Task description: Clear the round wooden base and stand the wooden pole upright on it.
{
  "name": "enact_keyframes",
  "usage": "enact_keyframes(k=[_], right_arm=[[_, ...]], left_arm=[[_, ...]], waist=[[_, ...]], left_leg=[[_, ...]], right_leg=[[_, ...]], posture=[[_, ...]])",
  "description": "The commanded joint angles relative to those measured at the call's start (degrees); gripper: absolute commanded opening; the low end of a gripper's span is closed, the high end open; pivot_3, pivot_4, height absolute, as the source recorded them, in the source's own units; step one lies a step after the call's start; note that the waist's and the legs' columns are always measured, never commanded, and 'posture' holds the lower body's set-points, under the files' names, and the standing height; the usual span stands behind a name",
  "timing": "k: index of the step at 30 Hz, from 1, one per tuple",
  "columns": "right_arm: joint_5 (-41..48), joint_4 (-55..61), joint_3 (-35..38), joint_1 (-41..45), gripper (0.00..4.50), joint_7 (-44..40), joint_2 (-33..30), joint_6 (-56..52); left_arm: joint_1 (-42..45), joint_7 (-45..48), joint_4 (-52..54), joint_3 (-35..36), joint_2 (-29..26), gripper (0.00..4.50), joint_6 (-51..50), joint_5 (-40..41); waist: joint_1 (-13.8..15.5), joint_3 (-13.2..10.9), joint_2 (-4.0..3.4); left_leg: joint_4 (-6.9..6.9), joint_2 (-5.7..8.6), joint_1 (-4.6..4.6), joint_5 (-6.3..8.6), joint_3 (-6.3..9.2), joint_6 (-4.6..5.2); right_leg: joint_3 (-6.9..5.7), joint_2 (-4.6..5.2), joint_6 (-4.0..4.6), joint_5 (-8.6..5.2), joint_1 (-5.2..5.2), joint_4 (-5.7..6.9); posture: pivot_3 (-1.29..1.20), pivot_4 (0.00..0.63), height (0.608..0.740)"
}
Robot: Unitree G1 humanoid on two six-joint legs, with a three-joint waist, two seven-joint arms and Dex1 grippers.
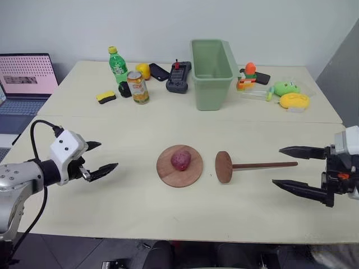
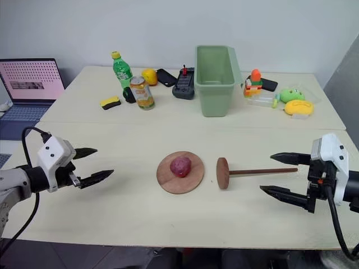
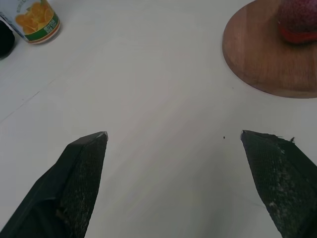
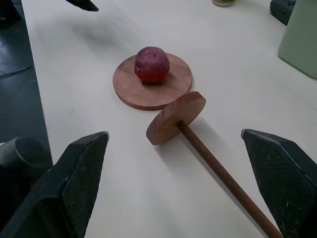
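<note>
Two pincers, both spread wide and holding nothing. Left pincer (image 1: 101, 156) above bare bench (image 1: 112, 213) at the left, fingers aimed toward the middle. Right pincer (image 1: 287, 166) at the right edge, likewise aimed inward, tips above the pole, reaching past its free end toward the disc.

Pole lying flat on the bench, its fixed disc (image 1: 224, 167) on edge, just right of the base (image 1: 179, 166) and apart from it. Base flat at bench centre, a dark red fruit (image 1: 180, 159) resting on top.

Farther back, on a second bench: green bin (image 1: 211, 64), green bottle (image 1: 118, 65), orange-label can (image 1: 138, 87), yellow-and-black sponge (image 1: 106, 97), black remote (image 1: 178, 77), toy block figure (image 1: 247, 76), green and yellow plush toys (image 1: 290, 94). Laptop (image 1: 25, 75) open at far left.
</note>
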State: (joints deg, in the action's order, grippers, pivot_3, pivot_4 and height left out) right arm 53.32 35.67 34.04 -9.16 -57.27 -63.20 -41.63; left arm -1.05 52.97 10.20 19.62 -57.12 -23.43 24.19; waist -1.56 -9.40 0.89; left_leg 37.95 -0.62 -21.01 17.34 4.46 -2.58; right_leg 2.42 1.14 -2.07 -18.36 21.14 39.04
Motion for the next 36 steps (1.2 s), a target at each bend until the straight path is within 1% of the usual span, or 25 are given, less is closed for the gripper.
enact_keyframes(k=[1, 8, 11, 15, 16, 18, 21, 24, 27, 32, 34, 36], right_arm=[[0.2, 0.7, -1.0, 2.3, 4.50, 0.3, 0.6, 0.8], [-0.5, 1.7, -2.6, 4.3, 4.50, 1.4, 1.9, 1.0], [0.3, 2.6, -2.5, 4.8, 4.50, 2.0, 2.0, 0.3], [2.7, 4.1, -2.0, 5.6, 4.50, 3.0, 1.9, -1.0], [3.2, 4.4, -2.0, 5.7, 4.50, 3.2, 1.8, -1.3], [3.7, 4.7, -2.0, 6.0, 4.50, 3.3, 1.6, -1.7], [4.3, 5.0, -2.3, 6.3, 4.50, 3.4, 1.4, -2.4], [4.9, 5.6, -3.4, 6.9, 4.50, 4.2, 1.5, -3.0], [5.5, 6.8, -6.6, 8.8, 4.50, 7.4, 2.1, -3.8], [7.7, 8.0, -9.7, 11.8, 4.50, 10.6, 2.3, -5.2], [8.4, 8.5, -12.3, 14.4, 4.50, 12.6, 2.5, -5.7], [8.4, 9.1, -15.5, 17.0, 4.50, 13.9, 2.6, -6.2]], left_arm=[[0.9, -0.2, 0.7, 2.3, -0.6, 4.46, 0.8, -0.7], [4.4, 0.4, 0.9, -0.2, -1.9, 4.46, 0.8, -2.3], [7.5, 2.3, -0.2, -0.8, -1.2, 4.46, 1.1, -0.7], [8.3, 8.3, 0.8, -2.9, -2.0, 4.46, 3.1, 0.0], [8.8, 9.6, 0.8, -3.6, -2.3, 4.46, 2.2, 0.5], [10.7, 11.8, 0.4, -5.5, -2.9, 4.46, 0.5, 1.5], [13.7, 15.8, 0.9, -9.5, -3.2, 4.46, 0.6, 1.5], [19.0, 17.8, 1.1, -14.0, -0.3, 4.46, -1.0, 3.0], [25.4, 19.5, -0.9, -20.7, 5.3, 4.46, -3.4, 3.7], [30.2, 20.1, -5.6, -26.4, 10.5, 4.46, -1.0, -0.5], [32.3, 19.8, -8.5, -28.6, 13.8, 4.46, -0.1, -1.8], [34.0, 18.7, -12.6, -31.0, 16.6, 4.46, 2.7, -5.2]], waist=[[0.0, 0.0, 0.00], [0.0, 0.0, 0.02], [0.1, 0.0, 0.02], [0.0, 0.0, 0.01], [0.0, 0.0, 0.01], [0.0, -0.1, 0.01], [0.0, -0.1, 0.02], [0.1, -0.1, 0.04], [0.1, -0.1, 0.05], [0.0, -0.1, 0.08], [-0.2, -0.1, 0.08], [-0.1, -0.1, 0.08]], left_leg=[[0.00, 0.00, 0.00, 0.00, 0.00, 0.00], [0.01, 0.01, -0.01, 0.00, 0.00, 0.00], [0.00, 0.01, -0.02, 0.00, 0.02, 0.00], [-0.01, 0.01, -0.03, 0.00, -0.03, 0.00], [-0.01, 0.01, -0.03, 0.00, -0.04, 0.00], [-0.01, 0.00, -0.03, 0.00, -0.04, 0.00], [0.00, 0.00, -0.04, 0.00, -0.01, 0.00], [0.01, 0.07, -0.04, 0.00, -0.03, 0.00], [0.02, 0.07, -0.11, 0.00, -0.03, 0.00], [0.10, 0.11, -0.16, 0.00, -0.03, 0.00], [0.10, 0.08, -0.27, 0.00, 0.00, 0.00], [0.12, 0.09, -0.31, -0.01, 0.02, 0.00]], right_leg=[[0.00, 0.00, 0.00, 0.00, 0.00, 0.00], [0.00, 0.00, 0.00, 0.00, 0.01, 0.00], [-0.01, 0.00, 0.00, 0.00, 0.02, 0.00], [-0.01, 0.00, 0.00, 0.00, 0.04, 0.00], [0.00, 0.00, 0.00, 0.00, 0.05, 0.00], [0.00, 0.00, 0.00, 0.00, 0.06, 0.00], [-0.03, -0.03, 0.00, 0.00, 0.05, 0.01], [-0.03, -0.08, 0.00, 0.00, 0.04, 0.01], [-0.03, -0.10, -0.01, 0.00, 0.08, -0.02], [-0.07, -0.13, -0.01, 0.00, 0.08, 0.01], [-0.07, -0.15, -0.01, 0.00, 0.20, 0.02], [-0.08, -0.15, -0.01, 0.01, 0.24, 0.04]], posture=[[0.00, 0.150, 0.740], [0.00, 0.150, 0.740], [0.00, 0.150, 0.740], [0.00, 0.150, 0.740], [0.00, 0.150, 0.740], [0.00, 0.150, 0.740], [0.00, 0.150, 0.740], [0.00, 0.150, 0.740], [0.00, 0.150, 0.740], [0.00, 0.150, 0.740], [0.00, 0.150, 0.740], [0.00, 0.150, 0.740]])
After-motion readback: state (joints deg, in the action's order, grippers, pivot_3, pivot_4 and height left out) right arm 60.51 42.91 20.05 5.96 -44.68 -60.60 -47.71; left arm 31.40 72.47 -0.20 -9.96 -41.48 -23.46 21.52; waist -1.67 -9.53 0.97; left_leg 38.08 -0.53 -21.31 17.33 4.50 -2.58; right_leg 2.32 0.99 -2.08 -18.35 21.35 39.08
